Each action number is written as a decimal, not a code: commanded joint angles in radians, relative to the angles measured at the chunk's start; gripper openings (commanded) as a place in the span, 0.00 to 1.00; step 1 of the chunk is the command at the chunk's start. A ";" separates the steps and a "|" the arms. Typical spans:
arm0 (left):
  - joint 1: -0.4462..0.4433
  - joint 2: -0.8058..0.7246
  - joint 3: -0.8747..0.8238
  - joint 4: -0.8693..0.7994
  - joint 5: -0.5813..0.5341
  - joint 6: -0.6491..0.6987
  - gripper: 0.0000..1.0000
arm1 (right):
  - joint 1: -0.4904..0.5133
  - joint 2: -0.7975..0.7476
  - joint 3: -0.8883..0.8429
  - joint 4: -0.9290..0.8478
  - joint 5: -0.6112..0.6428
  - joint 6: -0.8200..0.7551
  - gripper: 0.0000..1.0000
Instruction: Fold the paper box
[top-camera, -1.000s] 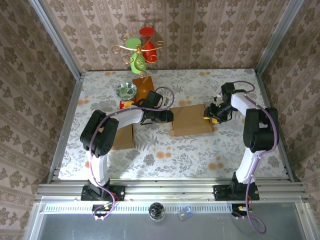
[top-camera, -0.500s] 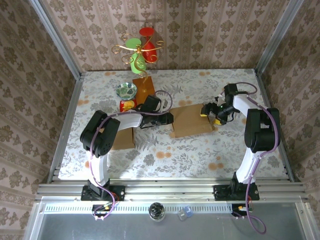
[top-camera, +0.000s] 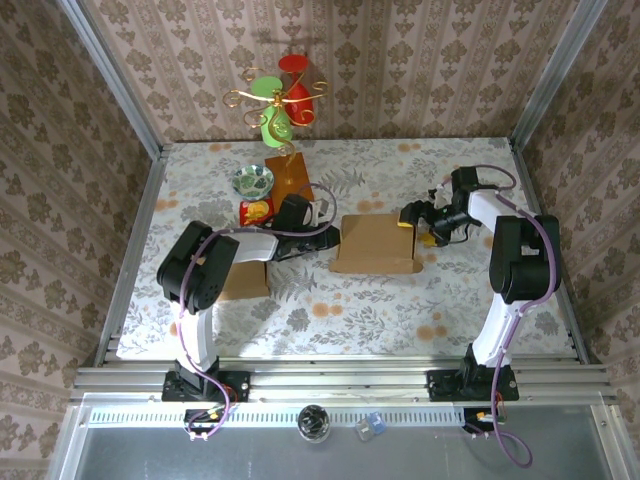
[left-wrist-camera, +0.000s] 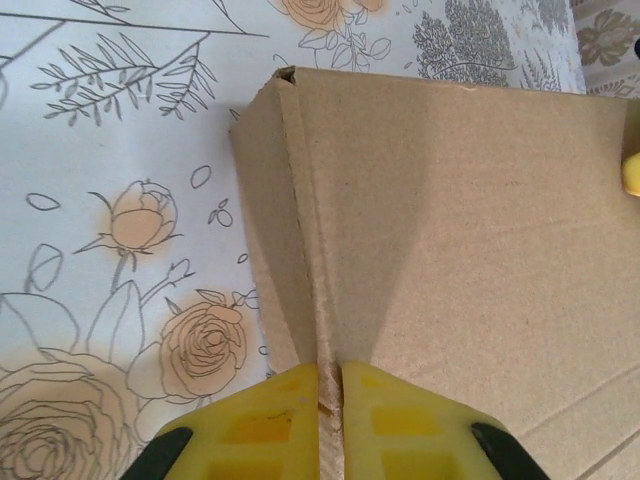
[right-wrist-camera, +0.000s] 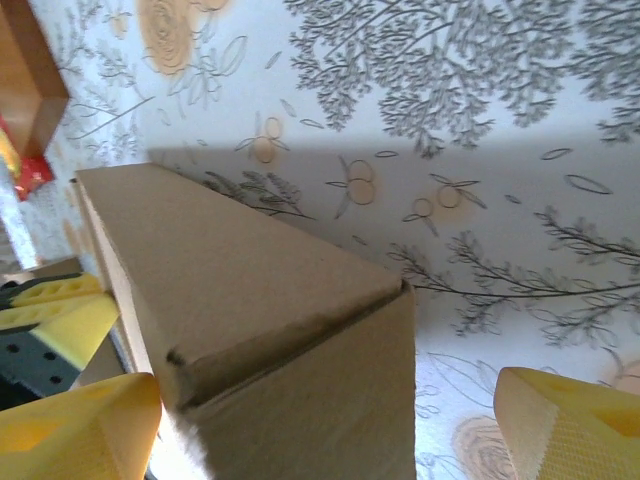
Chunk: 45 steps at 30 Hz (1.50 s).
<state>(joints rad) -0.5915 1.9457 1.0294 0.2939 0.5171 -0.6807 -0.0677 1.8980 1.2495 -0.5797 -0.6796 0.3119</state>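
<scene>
The paper box (top-camera: 375, 243) is a flat brown cardboard shape lying mid-table. My left gripper (top-camera: 326, 238) meets its left edge. In the left wrist view its yellow fingers (left-wrist-camera: 250, 420) are shut on a raised cardboard fold of the box (left-wrist-camera: 440, 220), pinching it between the pads. My right gripper (top-camera: 416, 222) is at the box's right end. The right wrist view has its two yellow fingertips (right-wrist-camera: 570, 420) standing wide open on either side of a box corner (right-wrist-camera: 260, 300), without pressing it.
A second flat cardboard piece (top-camera: 245, 280) lies under the left arm. A green bowl (top-camera: 254, 181), a red packet (top-camera: 254, 210) and an orange-brown block (top-camera: 288, 175) sit at the back left, below a wire ornament (top-camera: 280, 95). Metal frame rails bound the table.
My left gripper has closed onto the box's left edge, and the box has slid a little left. My right gripper has opened wide.
</scene>
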 joint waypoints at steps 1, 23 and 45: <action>0.023 0.036 -0.034 -0.050 -0.024 -0.014 0.11 | -0.001 -0.001 -0.050 0.072 -0.106 0.038 0.87; 0.006 0.039 0.010 -0.034 -0.019 -0.056 0.10 | 0.055 -0.231 -0.341 0.582 -0.175 0.591 0.58; -0.085 -0.455 -0.222 -0.044 0.157 1.038 0.65 | 0.023 -0.274 -0.276 0.402 -0.269 0.866 0.42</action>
<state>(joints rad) -0.6384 1.5383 0.8127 0.3954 0.5709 -0.0242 -0.0372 1.6680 0.9363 -0.1005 -0.8791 1.0878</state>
